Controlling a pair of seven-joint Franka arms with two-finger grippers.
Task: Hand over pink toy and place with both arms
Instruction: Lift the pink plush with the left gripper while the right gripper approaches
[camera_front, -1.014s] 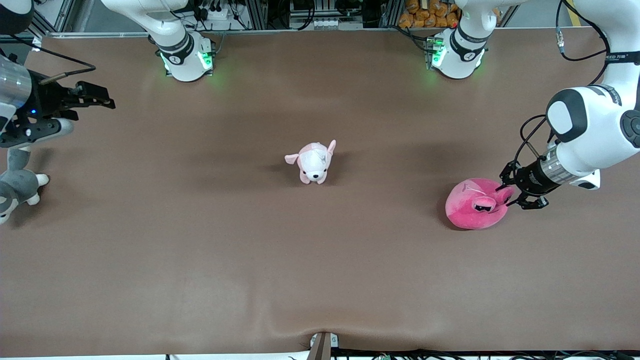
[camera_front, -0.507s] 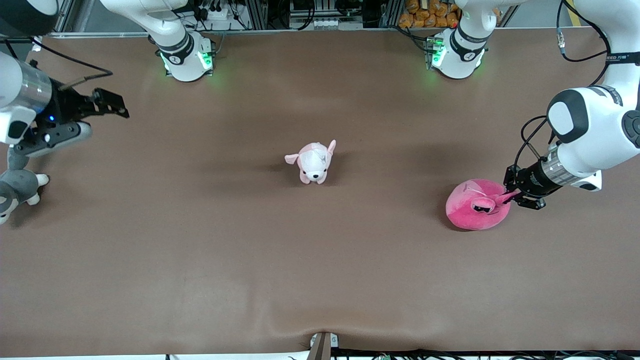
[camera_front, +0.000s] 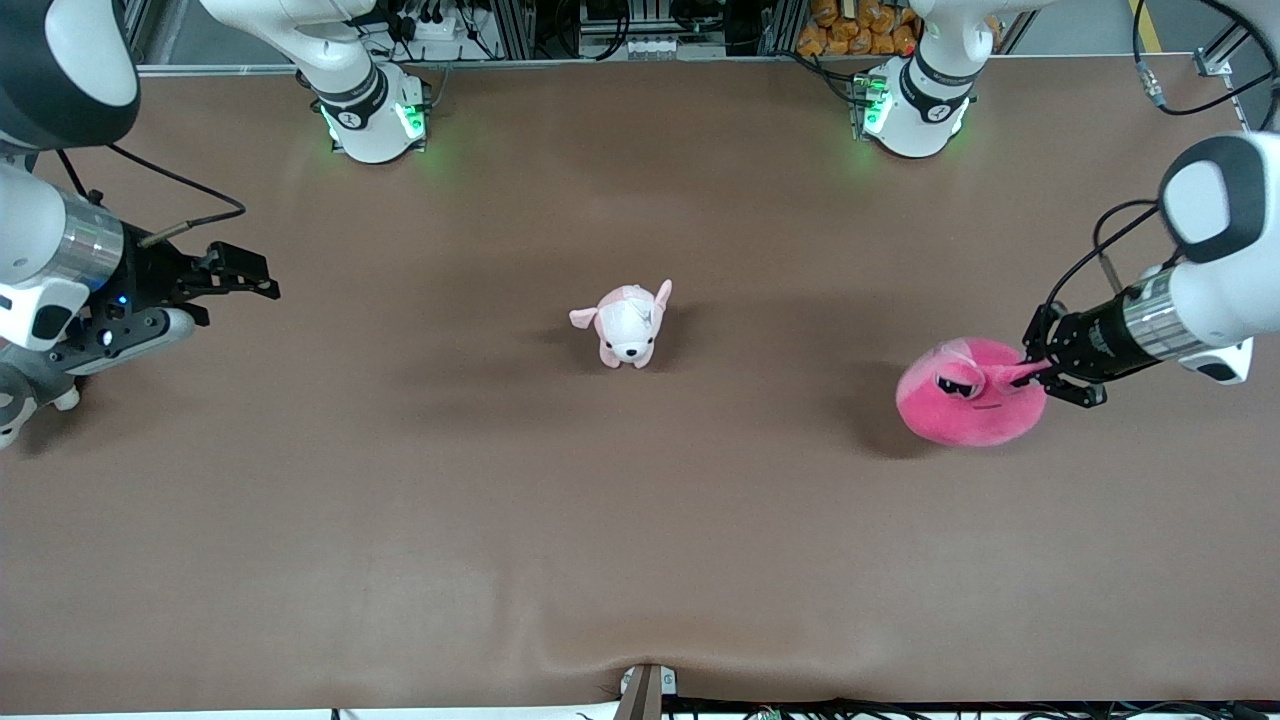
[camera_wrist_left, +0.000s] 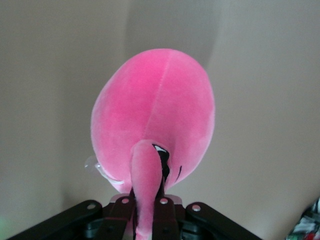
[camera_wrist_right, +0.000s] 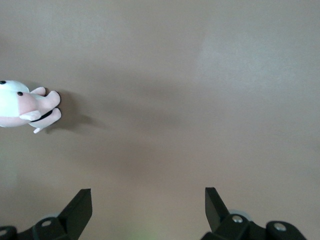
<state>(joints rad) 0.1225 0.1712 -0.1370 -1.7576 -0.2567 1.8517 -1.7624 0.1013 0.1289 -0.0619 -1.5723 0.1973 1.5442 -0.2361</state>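
Note:
The pink toy (camera_front: 970, 405), a round hot-pink plush with black angry eyes, hangs just above the table at the left arm's end, its face turned up toward the front camera. My left gripper (camera_front: 1040, 376) is shut on one of its stalk-like ears. In the left wrist view the ear (camera_wrist_left: 145, 185) runs down between the shut fingers of my left gripper (camera_wrist_left: 146, 207), and the toy's body (camera_wrist_left: 155, 105) fills the middle. My right gripper (camera_front: 255, 283) is open over the right arm's end of the table, with nothing between its fingertips (camera_wrist_right: 147, 195).
A small pale pink-and-white puppy plush (camera_front: 628, 325) stands mid-table and also shows in the right wrist view (camera_wrist_right: 25, 107). A grey-and-white plush (camera_front: 12, 400) lies at the table's edge under the right arm, mostly hidden. Brown mat (camera_front: 640, 520) covers the table.
My left gripper shut on the toy's ear and lifted it, tipping the toy's face up. My right gripper moved a little toward the middle of the table, still open.

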